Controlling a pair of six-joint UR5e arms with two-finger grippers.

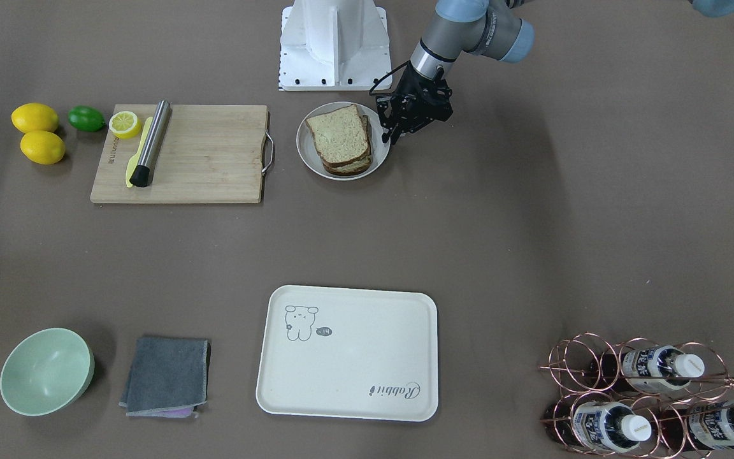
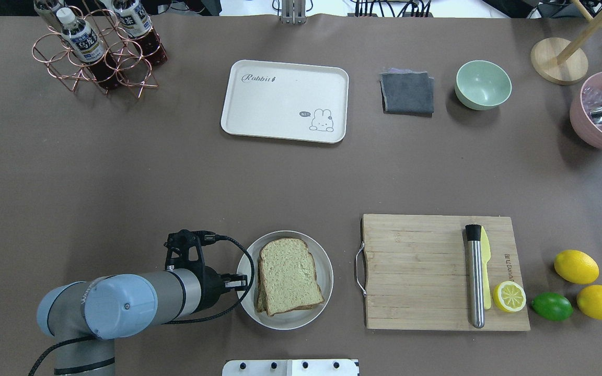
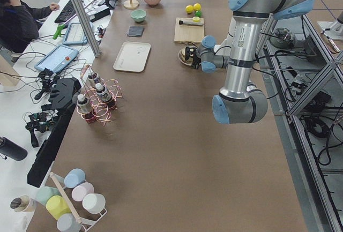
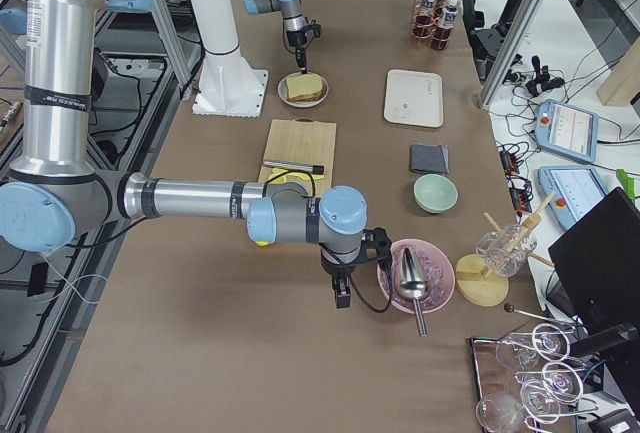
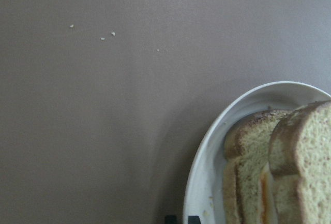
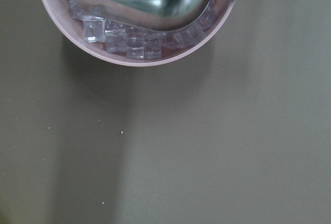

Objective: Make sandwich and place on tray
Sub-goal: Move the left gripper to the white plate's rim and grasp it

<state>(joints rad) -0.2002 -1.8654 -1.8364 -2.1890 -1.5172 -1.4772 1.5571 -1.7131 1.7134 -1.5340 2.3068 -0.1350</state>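
Closest to the overhead camera, the left arm (image 2: 123, 305) reaches low along the near edge of the desk (image 2: 175, 183). Its forearm runs almost level toward the round plate (image 2: 326, 277), and the left hand (image 2: 237, 282) tips down just at the plate's left rim. Its fingers look slightly parted and are closing on the plate's rim. The sandwich (image 2: 289, 274) sits on that plate with its slices stacked a little askew, and the wrist view shows a sliver of egg between them. The tray (image 2: 280, 104) lies bare, well apart on the far side of the desk. The main risk, as I judge it, comes from that offset. A pinch from the side may catch only one slice, or squeeze the egg out, so the stack could shear apart during the long carry across to the tray. With the fingertips closing on the rim, a move could also nudge or tip the plate. The right hand (image 4: 342, 291) hangs just beside the pink bowl of ice (image 4: 447, 278) at the far right end of the desk. I cannot tell whether it is open or closed.
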